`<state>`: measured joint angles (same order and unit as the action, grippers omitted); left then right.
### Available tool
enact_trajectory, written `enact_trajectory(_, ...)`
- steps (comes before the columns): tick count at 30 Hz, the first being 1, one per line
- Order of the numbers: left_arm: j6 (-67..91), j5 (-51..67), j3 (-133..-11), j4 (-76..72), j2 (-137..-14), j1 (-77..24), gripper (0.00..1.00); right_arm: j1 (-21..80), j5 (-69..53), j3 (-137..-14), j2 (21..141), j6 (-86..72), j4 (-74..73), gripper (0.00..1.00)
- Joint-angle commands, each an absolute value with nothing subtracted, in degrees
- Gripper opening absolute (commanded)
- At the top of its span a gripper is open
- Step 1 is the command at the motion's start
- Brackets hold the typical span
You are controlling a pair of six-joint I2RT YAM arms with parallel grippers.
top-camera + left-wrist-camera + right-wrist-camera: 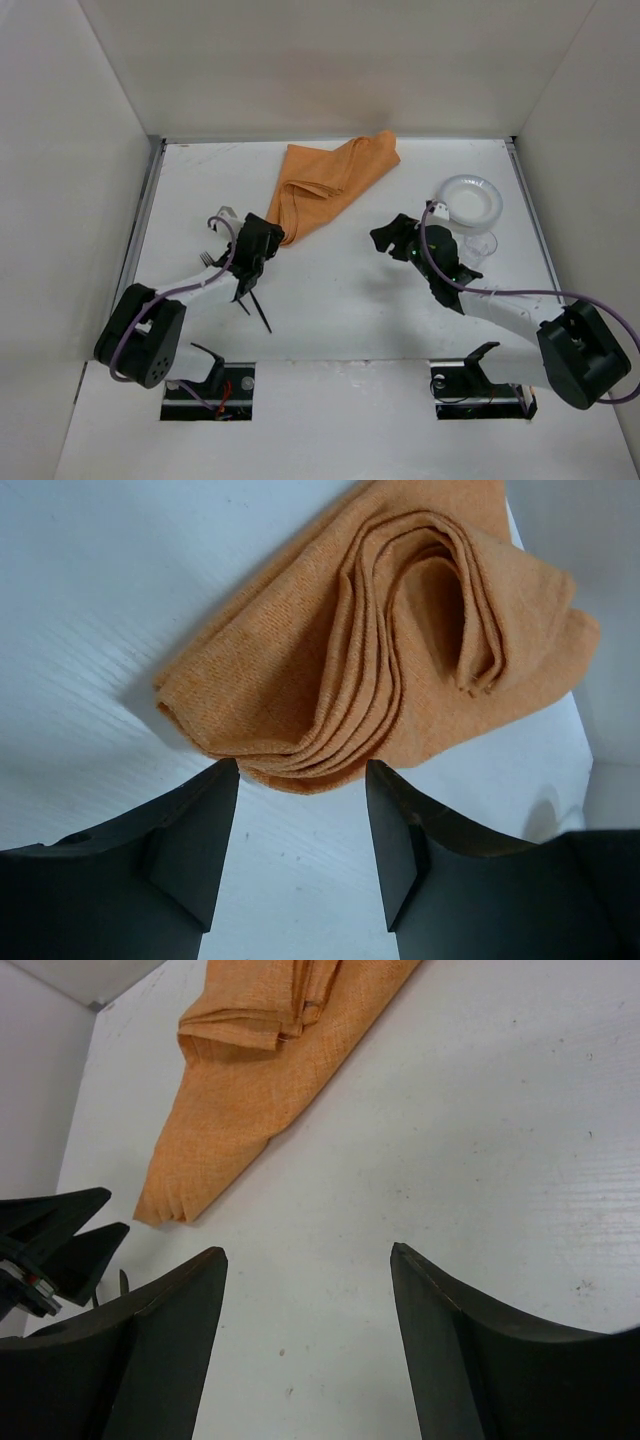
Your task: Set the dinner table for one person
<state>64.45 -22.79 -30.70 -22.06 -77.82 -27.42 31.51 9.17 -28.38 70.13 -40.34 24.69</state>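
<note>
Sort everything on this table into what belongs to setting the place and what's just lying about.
For the job: dinner table, orange cloth, white dish, clear glass, fork, dark utensil near the fork.

Lying about: purple cables.

bright, even light from above fills all views; the white table (pixel 350 310) is nearly washed out, with soft short shadows beneath the arms (pixel 195 288). ahead of the left hand (pixel 300 778) the orange cloth (pixel 330 670) is crisp, throwing a faint grey shadow leftward; the hand's dark fingers (pixel 190 850) lack detail.
</note>
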Motion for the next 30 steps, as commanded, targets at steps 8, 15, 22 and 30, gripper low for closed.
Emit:
enact_trajectory(8, 57.9, -17.9, -37.4, -20.7, -85.3, -26.1, 0.51, 31.7, 8.3, -29.4, 71.1, -39.9, 28.4, 0.74)
enact_trajectory(15, 53.4, -20.4, -42.8, -15.8, -90.9, -27.3, 0.49, 31.8, 7.8, -29.9, 71.9, -39.6, 27.9, 0.74)
enact_trajectory(22, 53.5, -17.4, -42.5, -15.7, -94.0, -28.6, 0.16, 31.9, 8.0, -30.1, 72.8, -39.3, 27.8, 0.73)
enact_trajectory(30, 55.5, -14.6, -33.5, -18.2, -88.5, -32.2, 0.06, 31.9, 8.3, -30.5, 73.2, -39.0, 27.5, 0.69)
